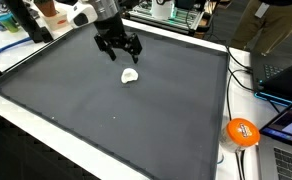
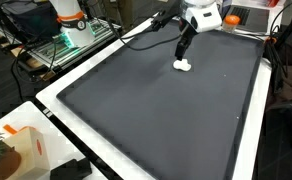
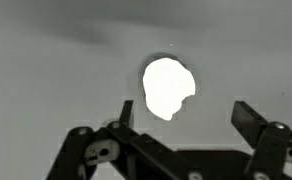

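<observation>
Hovering with fingers (image 3: 248, 115) spread wide just above the white lump (image 3: 168, 87) on the dark counter (image 1: 76, 110), I judge it slightly off-centre; centring first should give a square grip.

Noted white, rounded arm (image 1: 84, 12) casing. Black pincer (image 1: 120, 56) of two linked fingers (image 3: 248, 116), grey pivot pins (image 3: 104, 152) at hinges. Dark cable (image 2: 146, 31) along wrist.

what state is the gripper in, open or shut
Open. The gripper shows its fingers wide apart in the wrist view, with the white lump lying beyond them, ungripped.
</observation>
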Robot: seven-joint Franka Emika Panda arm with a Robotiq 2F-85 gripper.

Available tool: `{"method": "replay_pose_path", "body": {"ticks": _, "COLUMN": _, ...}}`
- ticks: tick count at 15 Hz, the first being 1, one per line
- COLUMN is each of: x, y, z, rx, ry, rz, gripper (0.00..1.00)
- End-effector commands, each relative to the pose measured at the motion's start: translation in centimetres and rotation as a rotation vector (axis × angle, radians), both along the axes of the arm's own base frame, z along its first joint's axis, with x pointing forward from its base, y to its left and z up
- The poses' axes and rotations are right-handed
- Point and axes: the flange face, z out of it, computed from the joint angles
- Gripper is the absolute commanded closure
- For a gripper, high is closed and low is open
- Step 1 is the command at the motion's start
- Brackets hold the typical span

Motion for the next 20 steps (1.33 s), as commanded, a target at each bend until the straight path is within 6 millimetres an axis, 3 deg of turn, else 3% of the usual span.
{"method": "replay_pose_path", "body": {"ticks": 1, "x": -0.8, "y": 1.2, "z": 2.8, "rx": -0.107, "ry": -0.065, "rz": -0.089, "gripper": 0.0}}
{"method": "replay_pose_path", "body": {"ticks": 6, "x": 1.0, "y": 4.2, "z": 5.6, "rx": -0.321, "ry": 0.103, "rz": -0.21, "gripper": 0.0}}
{"method": "replay_pose_path", "body": {"ticks": 10, "x": 3.0, "y": 5.1, "z": 8.0, "rx": -0.229, "ry": 0.24, "rz": -0.202, "gripper": 0.0}}
{"method": "replay_pose_path", "body": {"ticks": 11, "x": 1.5, "y": 5.4, "z": 8.3, "rx": -0.284, "ry": 0.195, "rz": -0.211, "gripper": 0.0}}
{"method": "replay_pose_path", "body": {"ticks": 12, "x": 2.1, "y": 5.4, "z": 8.7, "rx": -0.265, "ry": 0.204, "rz": -0.21, "gripper": 0.0}}
{"method": "replay_pose_path", "body": {"ticks": 15, "x": 2.9, "y": 5.1, "z": 8.3, "rx": -0.249, "ry": 0.212, "rz": -0.21, "gripper": 0.0}}
{"method": "replay_pose_path", "body": {"ticks": 20, "x": 6.2, "y": 3.3, "z": 5.2, "rx": -0.267, "ry": 0.342, "rz": -0.15, "gripper": 0.0}}
